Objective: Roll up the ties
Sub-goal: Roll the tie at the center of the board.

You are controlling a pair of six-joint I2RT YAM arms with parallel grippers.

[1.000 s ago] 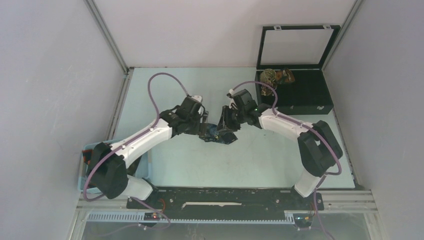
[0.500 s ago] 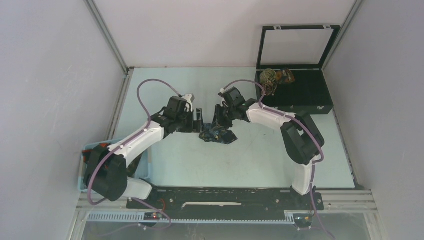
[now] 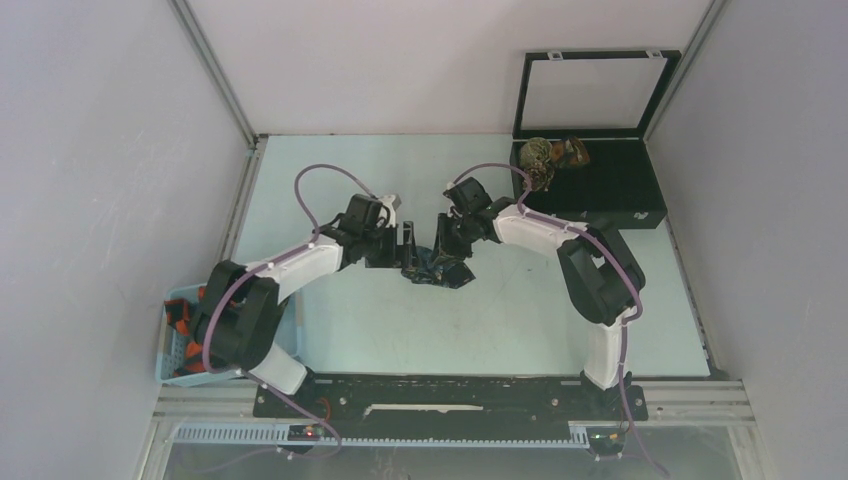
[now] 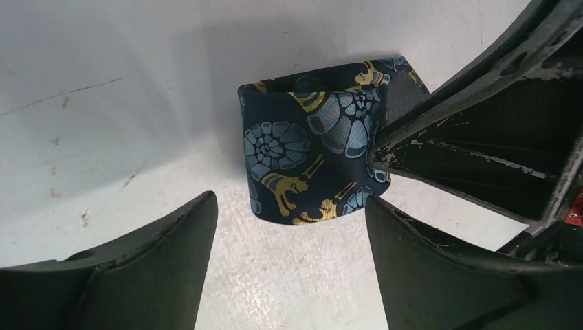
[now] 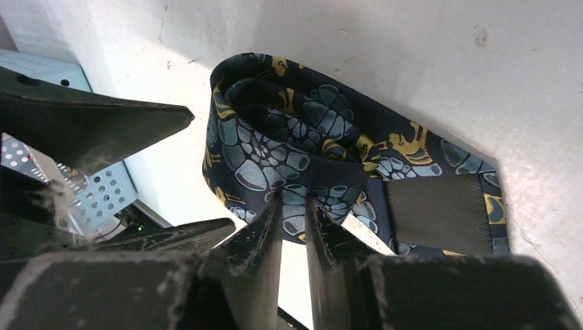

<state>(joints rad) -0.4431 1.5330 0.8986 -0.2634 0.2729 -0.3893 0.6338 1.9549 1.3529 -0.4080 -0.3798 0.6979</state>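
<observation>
Currently, two rolled ties (image 3: 537, 153) are held in the black case (image 3: 610, 182) at the far right of the table (image 3: 330, 180), lid propped open. One coil is olive-brown, the other orange-brown, and both are sat in the back-left corner. A blue basket (image 3: 168, 350) is seen at the near left edge, with orange-red and black stuff in it, too small to be identified. The navy tie (image 5: 275, 130) is laid at mid-table, between the two claws. The right claw (image 5: 293, 203) is clenched on the outer edge of the roll, fabric nipped between its fingertips. The left claw (image 4: 290, 206) is spread wide, released, nothing gripped. The roll is sat just ahead of its gap and is touched by neither finger. The tie is wound into a loose, flattened coil, with a short tail flat on the table showing a dark ribbed lining. Pattern: pale-blue shell-like rosettes and yellow figures on dark navy.
</observation>
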